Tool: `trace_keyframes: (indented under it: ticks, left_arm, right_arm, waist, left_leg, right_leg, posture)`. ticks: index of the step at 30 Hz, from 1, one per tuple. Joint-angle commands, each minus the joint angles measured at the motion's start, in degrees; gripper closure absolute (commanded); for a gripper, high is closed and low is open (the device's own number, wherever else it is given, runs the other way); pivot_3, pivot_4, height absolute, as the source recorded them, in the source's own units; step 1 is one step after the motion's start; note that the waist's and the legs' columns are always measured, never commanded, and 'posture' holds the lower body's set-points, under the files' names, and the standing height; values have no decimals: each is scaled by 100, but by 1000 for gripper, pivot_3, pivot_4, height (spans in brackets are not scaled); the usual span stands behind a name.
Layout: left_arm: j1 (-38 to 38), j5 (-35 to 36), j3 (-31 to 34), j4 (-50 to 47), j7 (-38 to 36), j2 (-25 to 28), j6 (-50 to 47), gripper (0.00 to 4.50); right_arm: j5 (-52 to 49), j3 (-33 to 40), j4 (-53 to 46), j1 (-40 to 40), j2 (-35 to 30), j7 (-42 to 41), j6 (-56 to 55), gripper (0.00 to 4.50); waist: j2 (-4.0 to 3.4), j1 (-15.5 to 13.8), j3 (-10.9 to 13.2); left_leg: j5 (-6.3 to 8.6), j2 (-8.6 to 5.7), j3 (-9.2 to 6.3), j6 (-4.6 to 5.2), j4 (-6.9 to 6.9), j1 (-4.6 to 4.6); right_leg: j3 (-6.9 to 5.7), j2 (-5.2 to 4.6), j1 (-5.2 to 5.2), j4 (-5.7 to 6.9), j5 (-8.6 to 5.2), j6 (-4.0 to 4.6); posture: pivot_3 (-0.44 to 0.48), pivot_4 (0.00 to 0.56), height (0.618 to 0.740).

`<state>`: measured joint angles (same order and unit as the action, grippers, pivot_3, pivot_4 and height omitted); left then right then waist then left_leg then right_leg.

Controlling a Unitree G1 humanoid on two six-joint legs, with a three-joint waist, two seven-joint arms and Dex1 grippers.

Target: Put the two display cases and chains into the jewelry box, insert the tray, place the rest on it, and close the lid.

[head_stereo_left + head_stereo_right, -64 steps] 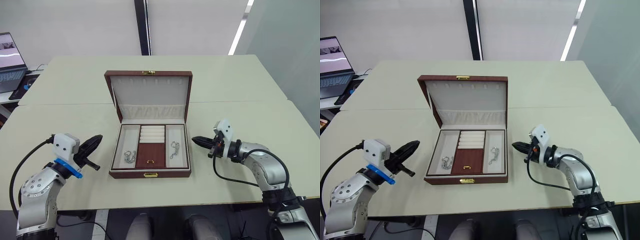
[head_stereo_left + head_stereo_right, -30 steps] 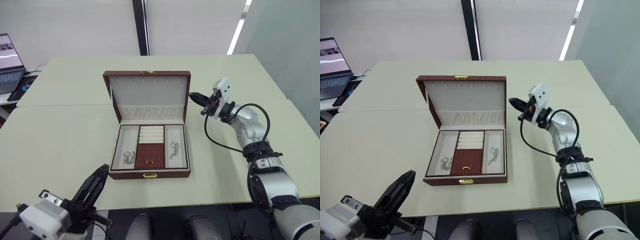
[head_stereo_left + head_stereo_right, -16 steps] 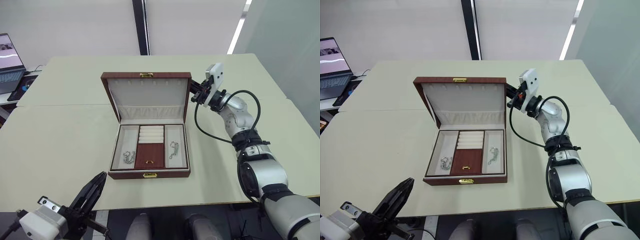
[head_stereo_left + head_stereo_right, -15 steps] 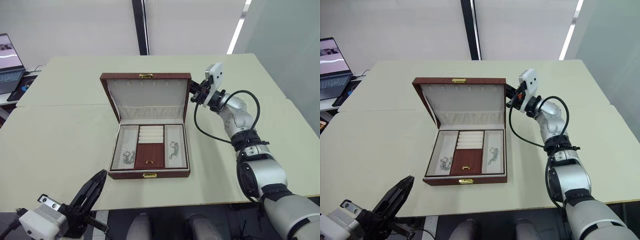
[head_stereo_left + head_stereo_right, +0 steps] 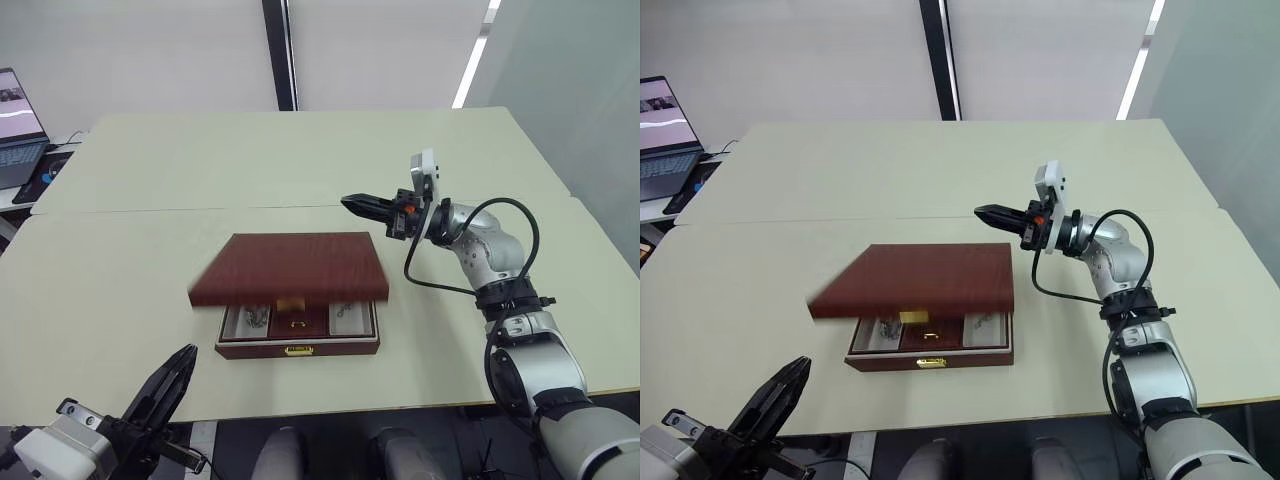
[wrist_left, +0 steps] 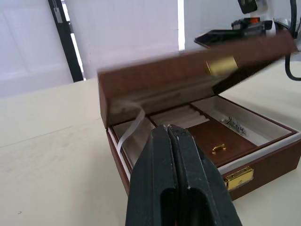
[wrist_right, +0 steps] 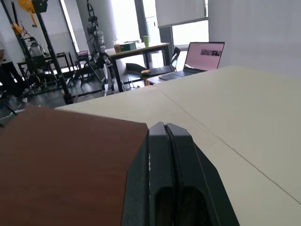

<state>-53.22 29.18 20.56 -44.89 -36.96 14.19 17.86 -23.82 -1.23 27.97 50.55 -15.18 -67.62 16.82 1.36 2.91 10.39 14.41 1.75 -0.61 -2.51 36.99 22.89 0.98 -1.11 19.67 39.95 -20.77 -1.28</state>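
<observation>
on the pale green table (image 5: pixel 120 250), the reddish-brown wood-look jewelry box (image 5: pixel 298 345) sits centre; its hinged lid (image 5: pixel 290 268), upright half a second ago, is falling nearly shut. right gripper (image 5: pixel 347 204) and left gripper (image 6: pixel 170 136) both pressed together.

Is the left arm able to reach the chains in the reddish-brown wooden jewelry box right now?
Probably not: the lid hangs nearly shut over the jewelry box, covering the chains, and the left gripper sits well above the table's front-left part.
</observation>
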Motion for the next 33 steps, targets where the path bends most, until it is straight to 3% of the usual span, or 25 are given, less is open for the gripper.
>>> trace_keyframes:
  ticks: [1,7,9,12,15,22,24,29,33]
  left_arm:
    - [84,130,58,18,55,70,-68,4500]
    - [99,228,97,-246,649,214,-1010,4500]
    - [232,297,259,-245,876,352,-1370,4119]
    - [717,624,612,-49,1233,702,-1964,3295]
    - [1353,978,964,397,1429,1037,-2449,2302]
    - [2715,1242,1583,2570,882,1926,-3012,36]
    - [3159,1201,1554,3338,601,2303,-3318,0]
    - [4056,896,1361,4942,-511,2885,-3095,0]
    - [4534,608,1293,5703,-869,3000,-2862,0]
  right_arm:
    - [-43,114,-173,94,-11,73,-78,4473]
    - [167,125,-72,-57,-218,231,-321,4473]
    - [226,147,-90,-225,-390,241,-319,4500]
    - [311,183,-187,-546,-685,316,-292,3908]
    - [250,275,-545,-992,-993,343,-215,3015]
    - [95,635,-1510,-2111,-1644,507,-54,740]
    - [137,694,-1751,-2448,-1805,561,-59,37]
    - [105,971,-2136,-3082,-2064,759,-23,11]
    - [237,1062,-2052,-3370,-2220,875,-150,11]
  waist:
    - [0,3,0]
    - [0,6,0]
    - [1,-20,0]
    - [1,-89,0]
    - [-3,-126,2]
    - [-4,-111,2]
    - [-4,-106,2]
    - [-3,-103,2]
    - [-2,-111,1]
  left_leg:
    - [0,1,0,0,0,0]
    - [0,-1,1,0,1,0]
    - [0,0,-3,0,0,0]
    - [0,-2,-11,0,1,0]
    - [-1,-3,-13,0,4,0]
    - [-1,4,-19,-1,2,0]
    - [-1,3,-17,-1,1,-3]
    - [-1,-6,-7,-2,3,-4]
    - [-1,-2,-5,-2,2,-4]
  right_leg:
    - [0,1,0,0,0,0]
    - [1,0,0,-1,0,0]
    - [-1,1,-1,-1,0,0]
    - [-10,1,-4,-1,0,0]
    - [-11,0,-4,3,0,0]
    - [-18,6,-4,0,0,0]
    - [-15,6,-4,4,0,0]
    - [-10,-4,-5,4,0,0]
    - [-10,-4,-3,2,0,-1]
  posture:
    - [0,150,740]
    - [0,150,740]
    - [0,150,740]
    - [0,150,740]
    - [0,150,740]
    - [0,150,740]
    - [0,150,740]
    - [0,150,740]
    - [0,150,740]
